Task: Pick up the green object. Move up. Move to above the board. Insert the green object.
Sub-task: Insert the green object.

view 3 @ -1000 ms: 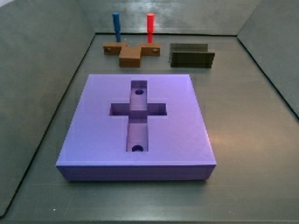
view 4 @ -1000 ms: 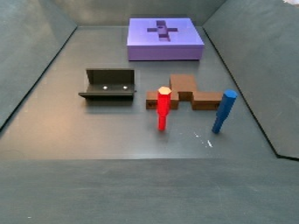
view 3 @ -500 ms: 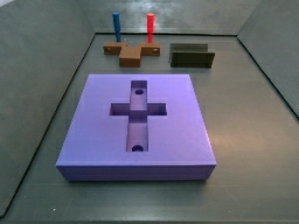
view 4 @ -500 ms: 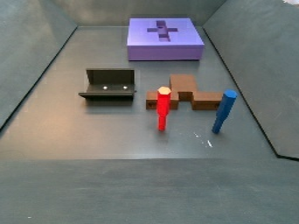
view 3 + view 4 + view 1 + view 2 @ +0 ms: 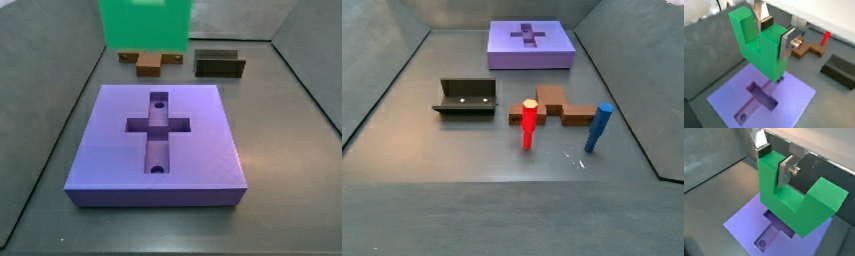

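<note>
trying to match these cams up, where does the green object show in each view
Wrist view: green object fills the centre, clamped in the gripper, above the board.
Wrist view: centre, above the board.
Side view: top edge.
Side view: not in it.
Shared landmark: the board.

I see the gripper holding the green object above the board, its prongs either side of one finger. Beyond the board, the brown block sits left of the fixture.
</note>
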